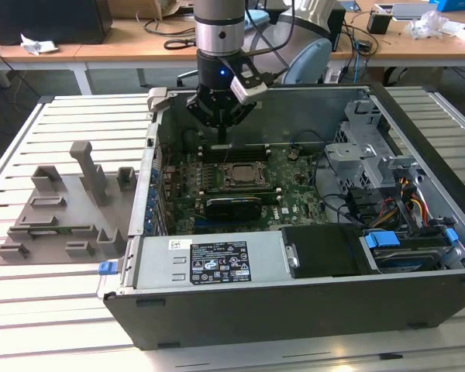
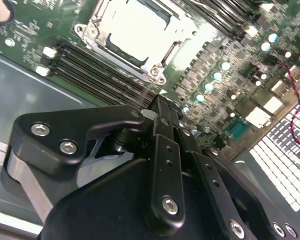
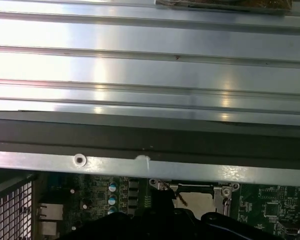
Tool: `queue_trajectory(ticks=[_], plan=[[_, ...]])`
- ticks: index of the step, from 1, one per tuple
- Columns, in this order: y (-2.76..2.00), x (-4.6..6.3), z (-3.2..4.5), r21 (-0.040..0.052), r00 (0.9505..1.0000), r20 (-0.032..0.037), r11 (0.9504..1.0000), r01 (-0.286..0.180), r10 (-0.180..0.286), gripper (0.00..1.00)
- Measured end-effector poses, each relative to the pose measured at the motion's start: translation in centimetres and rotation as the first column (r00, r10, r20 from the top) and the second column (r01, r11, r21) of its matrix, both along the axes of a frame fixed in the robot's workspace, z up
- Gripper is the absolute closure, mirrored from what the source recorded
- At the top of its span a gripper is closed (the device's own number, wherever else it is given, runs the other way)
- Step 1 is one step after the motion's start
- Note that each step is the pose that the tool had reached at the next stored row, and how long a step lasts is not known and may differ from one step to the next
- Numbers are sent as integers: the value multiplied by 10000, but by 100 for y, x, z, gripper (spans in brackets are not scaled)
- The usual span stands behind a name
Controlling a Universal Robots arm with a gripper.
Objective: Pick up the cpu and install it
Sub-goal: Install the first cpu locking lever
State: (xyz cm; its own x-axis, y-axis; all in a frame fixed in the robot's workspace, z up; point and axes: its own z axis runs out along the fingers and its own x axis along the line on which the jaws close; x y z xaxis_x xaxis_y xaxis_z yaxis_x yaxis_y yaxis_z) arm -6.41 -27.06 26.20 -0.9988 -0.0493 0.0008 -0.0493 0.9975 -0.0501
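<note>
The cpu [image 2: 132, 27] is a pale silver square lying flat inside the metal socket frame [image 2: 157, 75] on the green motherboard. The exterior view shows it at the board's centre [image 1: 241, 175], and the first wrist view shows it as a pale patch [image 3: 196, 201]. My gripper [image 1: 221, 138] hangs just above the dark memory slots [image 1: 234, 152], behind the socket and apart from the cpu. In the second wrist view its black fingers [image 2: 162, 117] meet at the tips, shut, with nothing visible between them.
The open computer case [image 1: 294, 298] lies on a slatted metal table [image 1: 85, 108]. A black card [image 1: 234, 206] sits in front of the socket. Drive cages and cables [image 1: 387, 194] crowd the exterior view's right. A grey plastic fixture [image 1: 70, 209] stands at its left.
</note>
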Motion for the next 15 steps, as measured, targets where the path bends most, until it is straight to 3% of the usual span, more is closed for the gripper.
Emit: queue_trajectory(ticks=[3, 8, 11, 12, 14, 15], plan=[[0, 70, -2, -1, 10000, -25, 10000, -2, 2, 89], [1, 72, -8, 3, 10000, -23, 10000, -1, 1, 89], [0, 73, -63, 26, 10000, -24, 10000, -3, 3, 89], [-2, 74, -72, 60, 10000, -25, 10000, -3, 3, 89], [-39, 88, -104, 282, 10000, -26, 9996, -2, 3, 89], [-50, 96, -113, 345, 10000, -25, 9994, -2, 2, 89]])
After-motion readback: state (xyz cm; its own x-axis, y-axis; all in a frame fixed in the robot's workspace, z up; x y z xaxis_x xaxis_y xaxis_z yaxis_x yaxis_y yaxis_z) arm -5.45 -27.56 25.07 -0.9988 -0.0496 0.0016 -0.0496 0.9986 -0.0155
